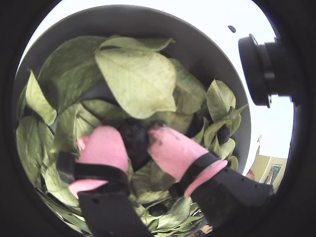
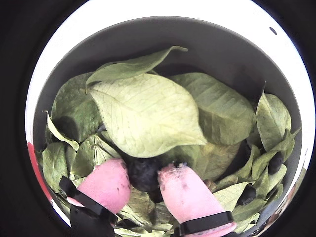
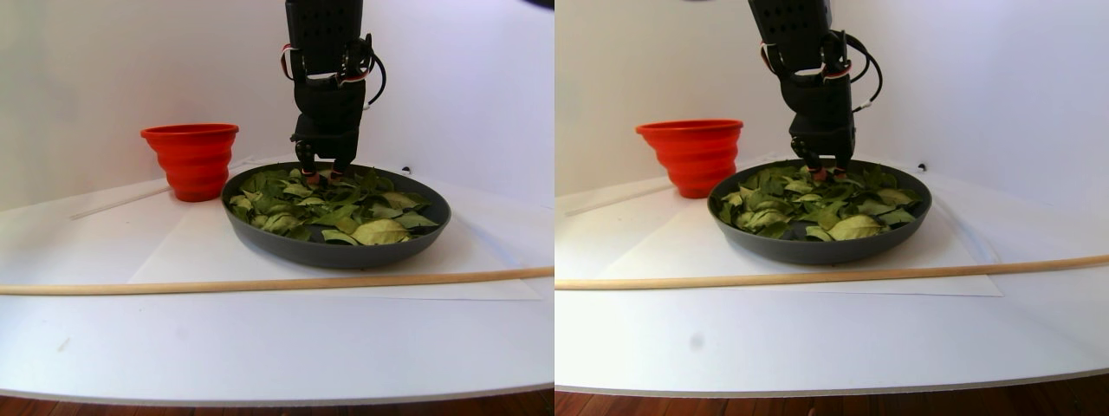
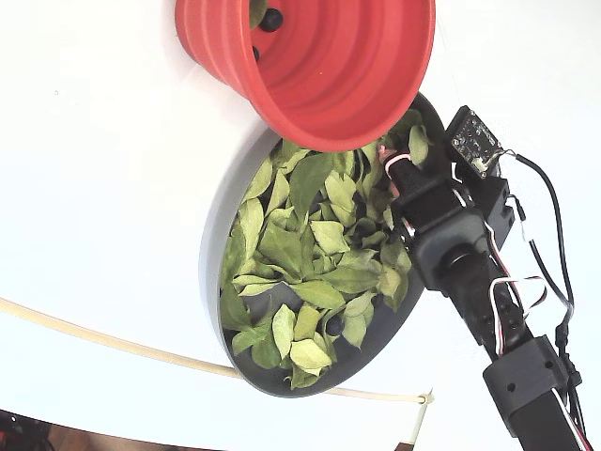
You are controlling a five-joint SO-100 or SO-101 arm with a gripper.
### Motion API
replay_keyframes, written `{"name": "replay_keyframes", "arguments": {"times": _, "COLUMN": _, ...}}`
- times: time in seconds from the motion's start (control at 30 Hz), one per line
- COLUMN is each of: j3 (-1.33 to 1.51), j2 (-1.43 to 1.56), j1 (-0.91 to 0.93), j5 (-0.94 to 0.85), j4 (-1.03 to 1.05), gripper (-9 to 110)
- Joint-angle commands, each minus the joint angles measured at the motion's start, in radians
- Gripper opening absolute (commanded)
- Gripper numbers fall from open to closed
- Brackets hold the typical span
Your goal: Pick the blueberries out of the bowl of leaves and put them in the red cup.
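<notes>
The dark grey bowl (image 2: pixel 197 44) is full of green leaves (image 2: pixel 148 113). My gripper (image 2: pixel 144 174) reaches down into it, its two pink fingertips (image 1: pixel 103 148) pressed against either side of one dark blueberry (image 1: pixel 134 138). Other blueberries (image 2: pixel 275 162) lie among the leaves at the right in a wrist view. In the stereo pair view the gripper (image 3: pixel 321 173) stands at the bowl's (image 3: pixel 338 253) far side, with the red cup (image 3: pixel 191 160) just left of it. The fixed view shows the red cup (image 4: pixel 357 85) with dark berries (image 4: pixel 270 19) inside and the gripper (image 4: pixel 387 169) among leaves.
A long wooden stick (image 3: pixel 260 283) lies across the white table in front of the bowl. White paper (image 3: pixel 182 251) lies under the bowl. A black camera module (image 1: pixel 261 69) juts into a wrist view at the right. The table's front edge (image 3: pixel 260 394) is near.
</notes>
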Motion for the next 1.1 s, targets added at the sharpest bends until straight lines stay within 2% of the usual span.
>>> {"name": "replay_keyframes", "arguments": {"times": 0.0, "j3": -0.021, "j2": 0.011, "j1": 0.023, "j5": -0.002, "j4": 0.003, "gripper": 10}}
{"name": "replay_keyframes", "arguments": {"times": 1.07, "j3": 0.121, "j2": 0.242, "j1": 0.006, "j5": -0.035, "j4": -0.04, "gripper": 10}}
